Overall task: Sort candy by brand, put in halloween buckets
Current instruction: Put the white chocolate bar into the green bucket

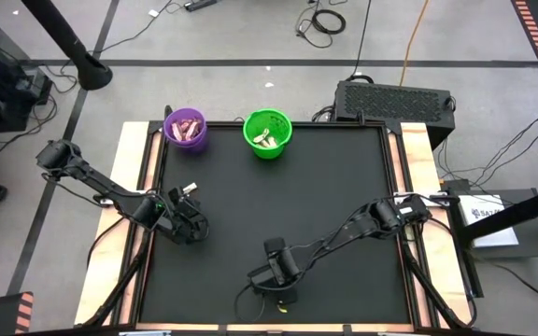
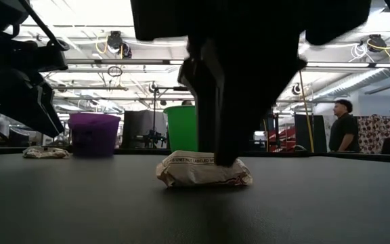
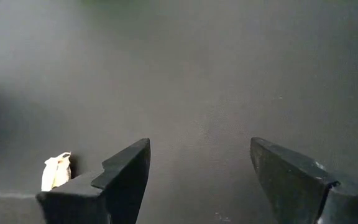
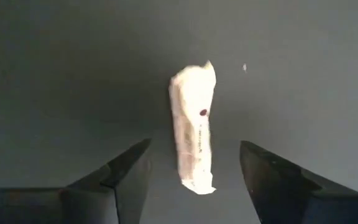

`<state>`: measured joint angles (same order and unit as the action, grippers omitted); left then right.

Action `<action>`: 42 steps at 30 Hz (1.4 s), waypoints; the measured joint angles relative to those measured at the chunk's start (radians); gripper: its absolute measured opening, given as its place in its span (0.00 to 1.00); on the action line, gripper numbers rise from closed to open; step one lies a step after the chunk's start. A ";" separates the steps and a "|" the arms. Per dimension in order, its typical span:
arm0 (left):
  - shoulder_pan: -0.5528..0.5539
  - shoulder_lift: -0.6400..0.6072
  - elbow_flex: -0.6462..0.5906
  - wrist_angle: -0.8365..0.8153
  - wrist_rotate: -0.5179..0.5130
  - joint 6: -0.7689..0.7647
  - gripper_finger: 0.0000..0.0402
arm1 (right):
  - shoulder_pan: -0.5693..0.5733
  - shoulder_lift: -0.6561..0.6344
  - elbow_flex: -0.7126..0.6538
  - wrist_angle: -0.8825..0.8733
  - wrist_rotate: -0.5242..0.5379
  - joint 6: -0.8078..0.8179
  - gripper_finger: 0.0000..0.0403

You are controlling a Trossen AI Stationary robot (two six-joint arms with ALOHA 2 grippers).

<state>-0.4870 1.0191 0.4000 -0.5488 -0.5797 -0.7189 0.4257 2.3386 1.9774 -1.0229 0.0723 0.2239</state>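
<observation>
A white-cream candy bar point(image 4: 194, 130) lies flat on the black mat near the table's near edge, also seen in the low view point(image 2: 202, 171). My right gripper point(image 4: 194, 148) point(image 1: 278, 280) is open and points down over it, one finger on either side of the bar, with a gap to each. My left gripper point(image 3: 197, 146) point(image 1: 192, 224) is open above bare mat on the left side. A second white-cream candy point(image 3: 56, 171) point(image 2: 46, 152) lies beside it. The purple bucket point(image 1: 188, 129) and green bucket point(image 1: 267, 133) stand at the far edge, each with candy inside.
The black mat point(image 1: 325, 205) is bare between the grippers and the buckets. A wooden border point(image 1: 138, 187) frames the table. A black box point(image 1: 390, 98) sits beyond the far right corner. A person point(image 2: 344, 125) stands in the room behind the table.
</observation>
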 joint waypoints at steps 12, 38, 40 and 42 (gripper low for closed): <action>0.000 0.000 0.000 0.000 0.000 0.000 0.71 | -0.007 0.000 -0.039 0.061 0.005 -0.053 0.44; -0.044 0.000 0.000 -0.006 0.059 -0.010 0.71 | -0.148 -0.164 -0.039 -0.072 0.248 -0.278 0.00; -0.059 0.000 0.000 -0.005 0.073 -0.029 0.71 | -0.199 -0.196 -0.037 -0.028 0.357 -0.318 0.00; -0.072 0.000 0.000 -0.005 0.076 -0.036 0.71 | -0.262 -0.223 -0.037 0.009 0.448 -0.341 0.00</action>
<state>-0.5586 1.0187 0.4004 -0.5537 -0.5037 -0.7551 0.1641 2.1159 1.9400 -1.0140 0.5198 -0.1169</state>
